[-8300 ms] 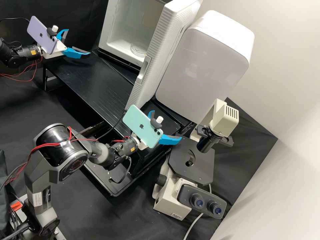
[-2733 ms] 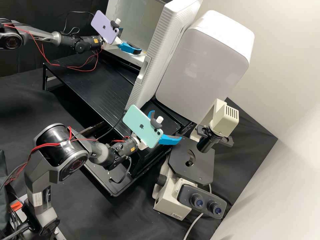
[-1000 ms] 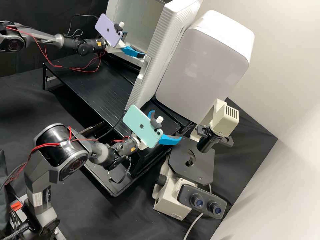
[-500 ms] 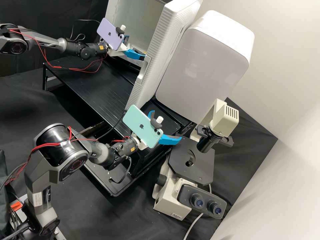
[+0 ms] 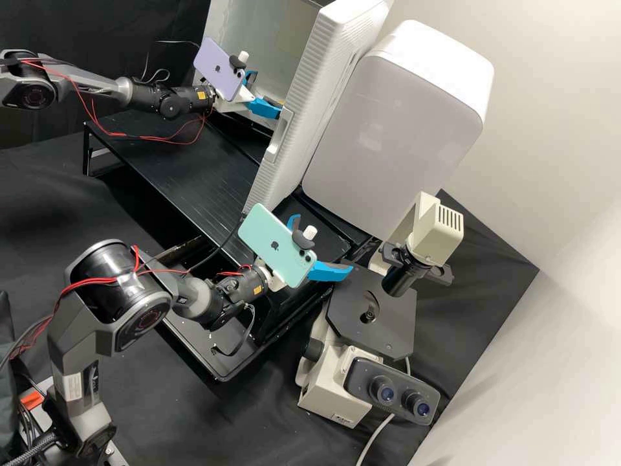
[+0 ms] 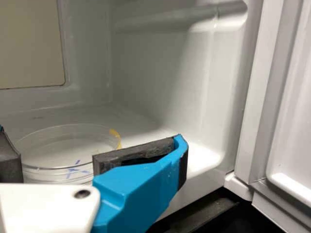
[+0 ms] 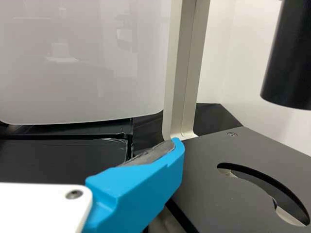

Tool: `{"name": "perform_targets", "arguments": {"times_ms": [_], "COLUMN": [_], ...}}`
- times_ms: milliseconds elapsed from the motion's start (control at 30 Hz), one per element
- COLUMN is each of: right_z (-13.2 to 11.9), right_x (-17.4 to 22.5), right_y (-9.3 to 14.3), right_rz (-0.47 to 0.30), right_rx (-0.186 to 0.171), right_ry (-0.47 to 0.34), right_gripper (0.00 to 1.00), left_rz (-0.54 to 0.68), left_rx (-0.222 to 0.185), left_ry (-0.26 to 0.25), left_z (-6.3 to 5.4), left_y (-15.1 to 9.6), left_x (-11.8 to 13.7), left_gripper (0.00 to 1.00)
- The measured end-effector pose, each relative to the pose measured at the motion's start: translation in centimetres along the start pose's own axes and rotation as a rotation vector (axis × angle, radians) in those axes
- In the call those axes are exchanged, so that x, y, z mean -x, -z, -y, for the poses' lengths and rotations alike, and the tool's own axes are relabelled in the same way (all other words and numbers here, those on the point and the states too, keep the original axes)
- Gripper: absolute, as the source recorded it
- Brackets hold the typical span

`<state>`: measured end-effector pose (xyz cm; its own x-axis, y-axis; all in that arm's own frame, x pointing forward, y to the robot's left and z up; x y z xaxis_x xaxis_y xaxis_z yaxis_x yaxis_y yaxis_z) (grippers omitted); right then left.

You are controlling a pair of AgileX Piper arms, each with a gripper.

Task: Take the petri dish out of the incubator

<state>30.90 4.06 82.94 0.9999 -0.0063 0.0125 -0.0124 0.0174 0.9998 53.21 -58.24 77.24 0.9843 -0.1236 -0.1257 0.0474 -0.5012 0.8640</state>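
Incubator (image 5: pixel 259 39) door (image 5: pixel 323 84) open. Your left end effector (image 5: pixel 268 107) is in its mouth, spread wide, closed on nothing. Petri dish (image 6: pixel 65 153) lies flat on the incubator floor between the fingers (image 6: pixel 146 170). It's round, so no long axis. Blue pen marks (image 6: pixel 73 167), unreadable.

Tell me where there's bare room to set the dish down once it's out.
The black bench top is bare in front of the incubator, beside its open door. The microscope stage by the right gripper is bare too, with a hole. Crowded: the incubator floor, left gripper at the petri dish.
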Motion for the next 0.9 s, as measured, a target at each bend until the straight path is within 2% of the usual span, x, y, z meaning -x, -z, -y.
{"name": "perform_targets", "arguments": {"times_ms": [100, 267, 600, 667, 767, 900], "right_z": [0.0, 0.0, 0.0, 0.0, 0.0, 0.0], "right_x": [0.0, 0.0, 0.0, 0.0, 0.0, 0.0], "right_y": [0.0, 0.0, 0.0, 0.0, 0.0, 0.0], "right_rz": [0.0, 0.0, 0.0, 0.0, 0.0, 0.0], "right_rx": [0.0, 0.0, 0.0, 0.0, 0.0, 0.0], "right_ry": [0.0, 0.0, 0.0, 0.0, 0.0, 0.0], "right_gripper": [1.0, 1.0, 1.0, 1.0, 1.0, 1.0], "left_rz": [-0.01, -0.024, -0.039, -0.045, -0.056, -0.069], "left_rx": [0.003, 0.019, 0.008, 0.018, 0.056, 0.046], "left_ry": [0.002, -0.003, -0.005, -0.006, -0.013, -0.013], "left_z": [0.4, 0.4, 0.3, 0.2, 0.0, 0.3], "left_y": [0.2, 0.3, 0.8, 1.0, 1.0, 1.3], "left_x": [-0.2, -0.2, -0.2, -0.2, -0.3, -0.6], "left_gripper": [1.0, 1.0, 1.0, 1.0, 1.0, 1.0]}}
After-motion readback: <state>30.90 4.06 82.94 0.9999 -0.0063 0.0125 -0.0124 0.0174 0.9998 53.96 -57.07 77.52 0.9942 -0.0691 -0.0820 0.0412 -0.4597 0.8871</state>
